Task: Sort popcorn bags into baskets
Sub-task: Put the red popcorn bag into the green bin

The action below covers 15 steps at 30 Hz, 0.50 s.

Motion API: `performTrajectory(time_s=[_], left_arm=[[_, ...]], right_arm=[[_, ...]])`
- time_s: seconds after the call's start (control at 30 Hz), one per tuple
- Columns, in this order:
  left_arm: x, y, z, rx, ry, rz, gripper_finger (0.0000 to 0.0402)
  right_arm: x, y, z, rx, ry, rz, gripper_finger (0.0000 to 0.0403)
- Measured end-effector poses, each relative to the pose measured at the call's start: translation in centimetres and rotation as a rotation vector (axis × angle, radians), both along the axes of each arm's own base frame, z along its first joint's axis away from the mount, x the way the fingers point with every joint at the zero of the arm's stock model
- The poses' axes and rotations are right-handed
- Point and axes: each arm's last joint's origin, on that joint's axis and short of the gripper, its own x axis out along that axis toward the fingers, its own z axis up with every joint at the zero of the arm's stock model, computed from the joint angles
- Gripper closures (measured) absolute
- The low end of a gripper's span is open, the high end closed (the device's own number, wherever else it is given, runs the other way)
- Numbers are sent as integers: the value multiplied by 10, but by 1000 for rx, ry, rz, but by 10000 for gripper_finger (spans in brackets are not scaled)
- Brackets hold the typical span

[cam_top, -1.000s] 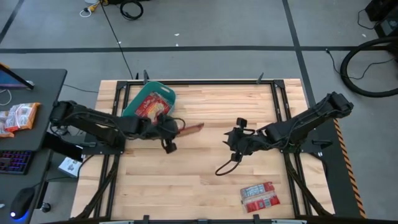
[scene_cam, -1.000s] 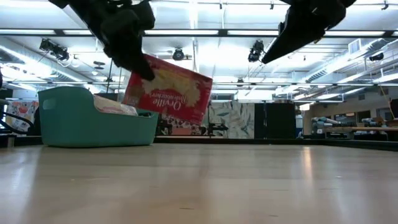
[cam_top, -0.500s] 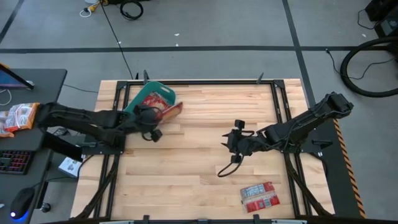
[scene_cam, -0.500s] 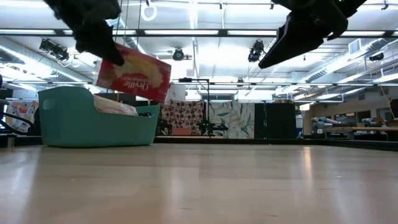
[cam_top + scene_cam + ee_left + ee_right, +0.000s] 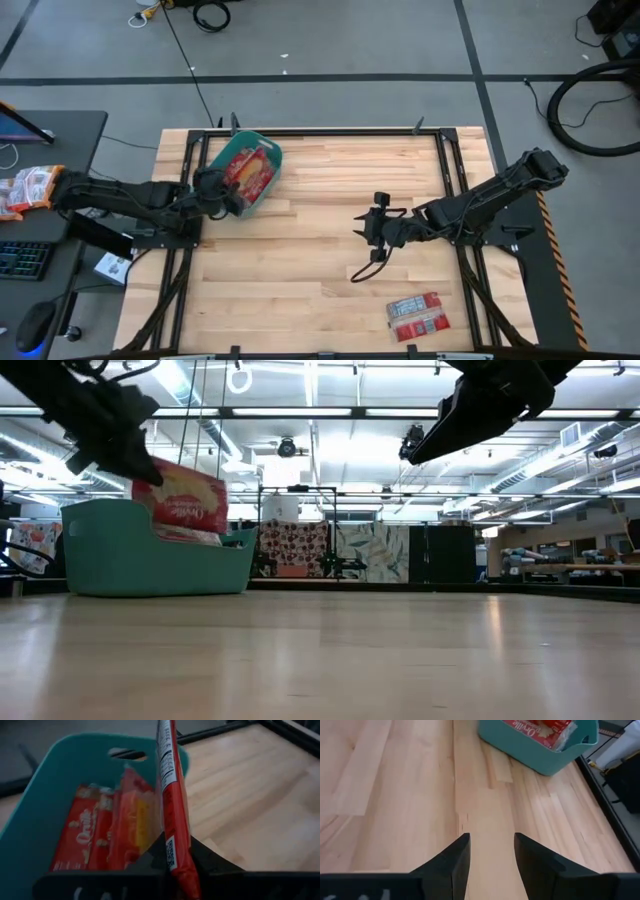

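Note:
My left gripper (image 5: pixel 218 190) is shut on a red popcorn bag (image 5: pixel 186 501) over the teal basket (image 5: pixel 150 560), which stands at the table's far left. Several red bags (image 5: pixel 95 835) lie inside the basket (image 5: pixel 60 765). In the low view the held bag's lower edge shows just above the basket's rim. My right gripper (image 5: pixel 491 855) hovers open above bare wood in the middle of the table (image 5: pixel 368 226), touching nothing. One more popcorn bag (image 5: pixel 418 316) lies flat near the table's front right corner. My left gripper pinches the bag's near end (image 5: pixel 176 857) between its two fingers. The fingers slant downward from the table's left side and lie along the bag. The bag stands on edge between them and reaches out over the basket. Whether its lower edge touches the bags inside is hidden.
A dark cable (image 5: pixel 366 266) hangs from the right arm above the table. A desk on the left carries an orange-white packet (image 5: pixel 27 188) and a keyboard (image 5: pixel 20 258). Bare wood (image 5: pixel 300 290) fills the table's middle and front left.
My left gripper has drawn back from the table's middle toward the far left, staying shut on the bag. Its wrist has rolled. The bag has turned about with it and now hangs over the basket. My right gripper has kept its place.

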Motion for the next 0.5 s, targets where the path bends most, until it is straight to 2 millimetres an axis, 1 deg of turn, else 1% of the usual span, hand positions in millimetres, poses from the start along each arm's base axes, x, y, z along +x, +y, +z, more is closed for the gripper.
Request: performTrajectory(time_s=[0.17,0.23,0.3,0.5], left_arm=[[-12,3,-13,-67,-83,121,367],[-14,5,-13,-66,-90,143,363],[-14,6,-12,-48,-90,164,349],[-17,12,-14,-33,-65,221,291]], right_arm=[[1,-1,0,12,4,13,245],[1,-2,0,22,3,23,245],[2,-2,0,30,4,29,245],[2,-2,0,36,4,35,245]])
